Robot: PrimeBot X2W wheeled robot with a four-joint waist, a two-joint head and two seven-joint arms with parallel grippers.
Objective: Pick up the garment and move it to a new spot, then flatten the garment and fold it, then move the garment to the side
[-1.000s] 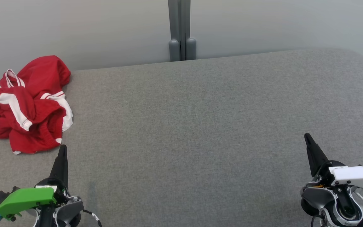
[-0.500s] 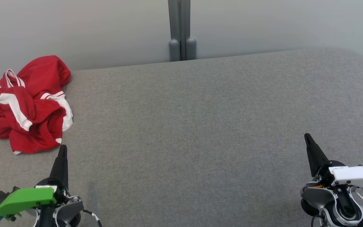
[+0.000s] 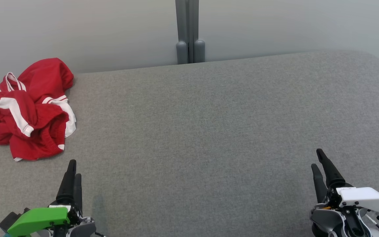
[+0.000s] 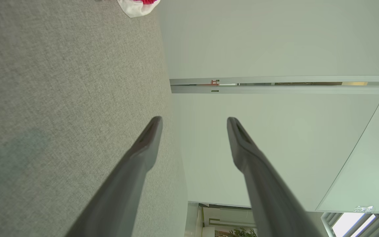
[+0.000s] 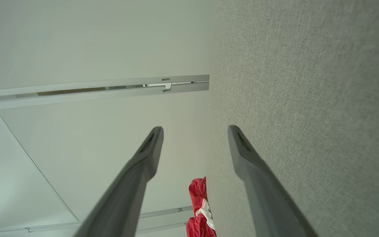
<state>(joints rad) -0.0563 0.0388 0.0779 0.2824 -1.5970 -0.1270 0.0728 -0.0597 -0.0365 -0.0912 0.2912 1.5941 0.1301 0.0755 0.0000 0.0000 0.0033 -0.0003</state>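
Head view: a crumpled red, white-striped garment (image 3: 28, 108) is lying at the left edge of a grey woven pad (image 3: 209, 131), its heap running top to bottom, below a pale smooth wall (image 3: 77, 29). My left gripper (image 3: 74, 169) and right gripper (image 3: 316, 158) are showing at the lower corners, jaws spread. Left wrist view: a white hem is peeking in at the top. Right wrist view: red folds are showing at bottom centre.

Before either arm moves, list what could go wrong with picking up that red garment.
1. The garment lies crumpled at the far left corner of the grey surface, by its back edge; a nudge could push it off.
2. It is bunched in many folds, so the open left gripper may pinch several layers and it won't spread flat.
3. The right gripper, also open, sits far across the surface; a two-handed grasp needs a long reach.
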